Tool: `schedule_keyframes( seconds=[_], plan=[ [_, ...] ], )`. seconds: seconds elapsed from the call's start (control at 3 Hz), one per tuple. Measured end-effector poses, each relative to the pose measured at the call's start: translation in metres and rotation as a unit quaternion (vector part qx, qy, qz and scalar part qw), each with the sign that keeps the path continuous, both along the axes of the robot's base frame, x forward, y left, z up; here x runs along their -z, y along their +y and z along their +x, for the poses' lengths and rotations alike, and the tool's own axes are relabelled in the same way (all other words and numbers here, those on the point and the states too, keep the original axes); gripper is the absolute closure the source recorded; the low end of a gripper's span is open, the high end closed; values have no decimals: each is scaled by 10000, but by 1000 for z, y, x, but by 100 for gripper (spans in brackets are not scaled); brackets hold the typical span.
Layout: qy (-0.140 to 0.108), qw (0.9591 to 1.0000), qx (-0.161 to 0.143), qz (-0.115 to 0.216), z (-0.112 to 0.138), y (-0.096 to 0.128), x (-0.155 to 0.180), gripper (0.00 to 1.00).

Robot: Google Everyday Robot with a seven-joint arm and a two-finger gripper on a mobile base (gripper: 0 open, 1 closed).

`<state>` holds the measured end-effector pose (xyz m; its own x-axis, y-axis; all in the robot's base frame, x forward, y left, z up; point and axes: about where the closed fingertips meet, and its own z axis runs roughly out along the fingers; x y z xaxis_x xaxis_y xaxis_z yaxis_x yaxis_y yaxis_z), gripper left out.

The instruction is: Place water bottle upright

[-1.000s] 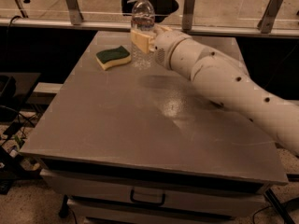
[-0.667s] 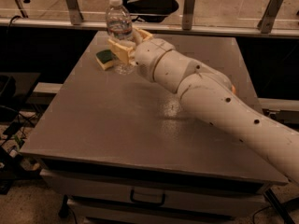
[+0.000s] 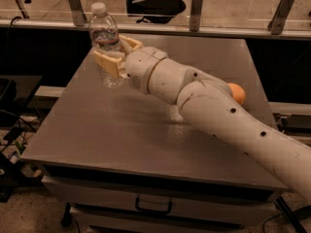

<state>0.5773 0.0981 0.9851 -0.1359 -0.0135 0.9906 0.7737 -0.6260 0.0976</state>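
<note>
One bottle [image 3: 103, 32] is upright at the far left corner of the table [image 3: 121, 135], the tool [image 3: 110, 58] clamped round its middle (cap up, so it can be set straight down); whether its base touches, I can't tell.

The water bottle [image 3: 104, 33] is clear ribbed plastic that catches the light, with a matt white cap [image 3: 98, 7]. At the table's far left corner the gripper [image 3: 114, 55] clasps it with dull cream plastic fingers [image 3: 106, 61]. The arm [image 3: 209, 106] has a smooth, satin white shell. The table [image 3: 121, 135] top is grey and matt, with a faint speckled sheen.
</note>
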Motion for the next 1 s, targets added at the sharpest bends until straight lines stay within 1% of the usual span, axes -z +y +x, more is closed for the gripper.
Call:
schedule_keyframes(
  seconds=[0.33, 0.67, 1.0],
  plan=[
    [485, 9985, -212, -139, -12, 14, 15, 100],
    [869, 9955, -251, -271, -21, 24, 33, 100],
    [1024, 9941, -164, -308, -28, 31, 49, 100]
  ],
)
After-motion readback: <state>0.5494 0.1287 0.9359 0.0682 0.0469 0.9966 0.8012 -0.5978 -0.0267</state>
